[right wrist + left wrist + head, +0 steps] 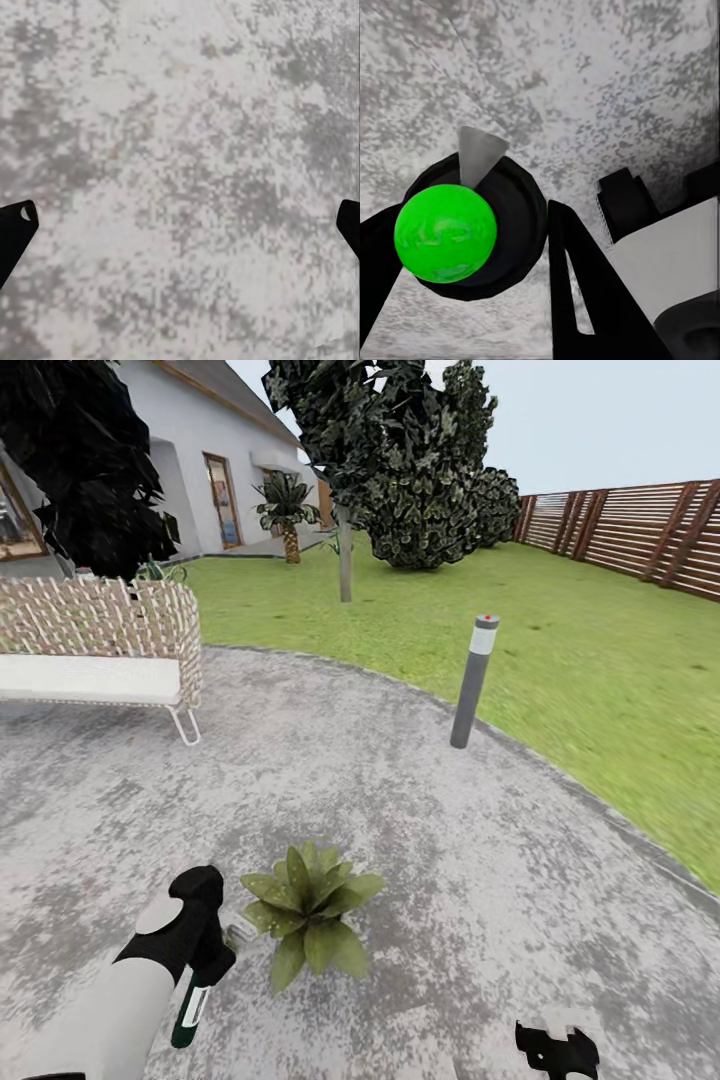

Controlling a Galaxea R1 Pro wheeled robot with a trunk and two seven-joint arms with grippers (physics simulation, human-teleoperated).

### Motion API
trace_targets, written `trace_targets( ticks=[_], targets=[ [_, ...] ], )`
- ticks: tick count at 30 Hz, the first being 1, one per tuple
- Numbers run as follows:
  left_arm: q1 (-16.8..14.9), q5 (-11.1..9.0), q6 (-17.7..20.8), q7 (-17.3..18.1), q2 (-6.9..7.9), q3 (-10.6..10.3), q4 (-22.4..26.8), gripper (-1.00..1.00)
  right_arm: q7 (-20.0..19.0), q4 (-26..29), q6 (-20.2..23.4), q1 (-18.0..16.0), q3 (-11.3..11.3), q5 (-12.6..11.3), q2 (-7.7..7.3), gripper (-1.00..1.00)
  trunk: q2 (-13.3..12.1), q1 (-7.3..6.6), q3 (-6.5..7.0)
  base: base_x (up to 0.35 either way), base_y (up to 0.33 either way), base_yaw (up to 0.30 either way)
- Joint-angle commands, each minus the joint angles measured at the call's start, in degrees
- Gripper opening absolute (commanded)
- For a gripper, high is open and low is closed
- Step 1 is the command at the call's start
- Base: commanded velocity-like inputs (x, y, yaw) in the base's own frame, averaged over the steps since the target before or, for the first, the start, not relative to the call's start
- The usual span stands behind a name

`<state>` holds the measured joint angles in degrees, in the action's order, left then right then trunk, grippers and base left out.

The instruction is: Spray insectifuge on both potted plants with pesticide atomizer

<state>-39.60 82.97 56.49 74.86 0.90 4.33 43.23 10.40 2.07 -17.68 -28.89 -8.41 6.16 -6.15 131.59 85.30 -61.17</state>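
My left gripper (pixel 205 960) is shut on the pesticide atomizer (pixel 190 1005), a dark green-black bottle hanging low over the garden's paved patio (pixel 420 840). Its pale nozzle (pixel 238 932) points at a potted plant (pixel 308 915), a low rosette of broad green leaves just right of it. Pale specks of insectifuge show on the left leaves. In the left wrist view the atomizer (pixel 502 225) sits between the black fingers (pixel 585 300), with a grey spray cone (pixel 476 154). My right gripper (pixel 556 1050) is low at the front right, and in the right wrist view it (pixel 180 225) stands open over bare paving.
A grey bollard lamp (pixel 473 682) stands at the patio's edge, beyond the plant. A wicker seat (pixel 100 650) is at the far left. Lawn (pixel 560 640) runs to a wooden slat fence (pixel 640 530) on the right. Trees (pixel 420 460) and a house (pixel 200 470) lie behind.
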Motion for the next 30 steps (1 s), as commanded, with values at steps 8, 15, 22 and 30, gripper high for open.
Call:
trace_targets(
  ticks=[8, 15, 22, 30],
  targets=[
    [5.9, -4.6, 0.0, -7.0, -0.58, 0.9, 0.0, -1.0, 0.1, -0.1, -0.2, 0.0, -0.5, 0.6, 0.09, 1.0, 0.0, 0.01, -0.05, 0.051, -0.054, 0.277],
    [7.2, -20.4, -0.5, -27.1, -1.53, 0.6, -3.7, -1.0, 0.1, -0.1, -0.2, 0.0, -0.5, 0.6, 0.15, 1.0, 0.0, 0.01, -0.05, 0.0, 0.0, 0.278],
    [7.3, -24.0, -1.0, -28.9, -1.69, 0.4, -3.2, -1.0, 0.1, -0.1, -0.2, 0.0, -0.5, 0.7, -0.29, 1.0, 0.0, 0.01, -0.05, 0.0, 0.0, 0.079],
    [7.3, -24.2, -1.0, -29.0, -2.13, 0.4, -3.1, -1.0, 0.1, -0.1, -0.2, 0.0, -0.5, 0.6, -0.29, 1.0, 0.0, 0.01, -0.05, 0.046, -0.109, 0.001]
  ],
)
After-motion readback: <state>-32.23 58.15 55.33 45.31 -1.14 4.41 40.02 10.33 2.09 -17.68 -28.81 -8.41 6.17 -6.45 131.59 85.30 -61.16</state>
